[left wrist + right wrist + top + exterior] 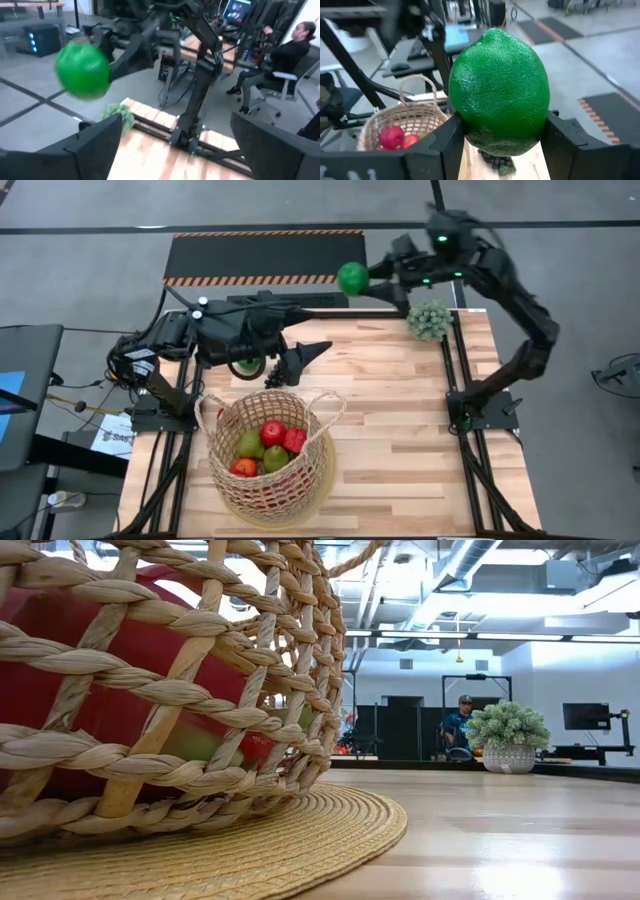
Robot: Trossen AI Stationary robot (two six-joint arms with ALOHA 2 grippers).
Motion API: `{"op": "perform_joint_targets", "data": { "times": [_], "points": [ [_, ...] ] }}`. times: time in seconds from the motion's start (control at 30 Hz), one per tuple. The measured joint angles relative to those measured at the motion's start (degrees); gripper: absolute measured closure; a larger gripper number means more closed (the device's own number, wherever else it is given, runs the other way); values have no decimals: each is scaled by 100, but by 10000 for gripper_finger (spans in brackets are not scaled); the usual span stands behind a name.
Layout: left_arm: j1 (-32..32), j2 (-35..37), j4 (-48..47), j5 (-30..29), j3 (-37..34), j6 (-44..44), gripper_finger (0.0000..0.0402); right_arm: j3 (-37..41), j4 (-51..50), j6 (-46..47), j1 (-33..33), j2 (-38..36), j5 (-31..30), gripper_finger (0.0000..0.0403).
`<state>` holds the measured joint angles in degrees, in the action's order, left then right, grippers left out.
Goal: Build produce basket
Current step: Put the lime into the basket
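Green and glossy, a lime (499,92) sits pinched between the two dark fingers of the right gripper (500,135), which holds it in the air past the far edge of the wooden surface (400,420). From above, the same lime (352,278) shows over the dark striped mat (265,258) beyond the surface, at the end of the right arm reaching in from the far right corner.

Just beside that corner, on the wood, rests a pale green spiky plant in a pot.

The left gripper (305,355) hangs over the far middle part of the surface, its fingers spread apart with nothing between them; in the left wrist view the two fingers (100,142) stand wide, with the lime and the right arm seen beyond them. A dark grape bunch (275,373) lies on the wood just below the left arm, near the basket's far handle.

The basket (315,470), tan open-weave wicker with two loop handles, stands at the near left part of the surface. Inside it lie red fruits (272,432), two green pears (250,445) and an orange-red piece (244,468). In the low view the basket's weave (180,690) fills the left side, red and green showing through the gaps.

A seated person (280,65) shows in the room behind.
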<state>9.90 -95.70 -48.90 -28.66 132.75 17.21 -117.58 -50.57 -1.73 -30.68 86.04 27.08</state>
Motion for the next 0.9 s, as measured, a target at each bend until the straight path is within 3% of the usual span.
{"op": "perform_joint_targets", "data": {
  "times": [0.2,0.4,0.6,0.73,0.9],
  "points": [
    [19,-143,334,-204,-6,-190,10,0,9,184,106,-603,0,183],
    [-127,-478,934,-101,-4,-528,5,0,27,345,367,-957,-5,183],
    [-122,-555,1658,-1,-4,-1264,5,0,74,626,645,-1081,-6,183],
    [-138,-558,2338,372,-4,-1715,5,0,242,644,1022,-1076,-12,183],
    [-178,-557,2385,563,-2,-1899,5,-4,630,688,1477,-1019,-10,183]
  ]
}}
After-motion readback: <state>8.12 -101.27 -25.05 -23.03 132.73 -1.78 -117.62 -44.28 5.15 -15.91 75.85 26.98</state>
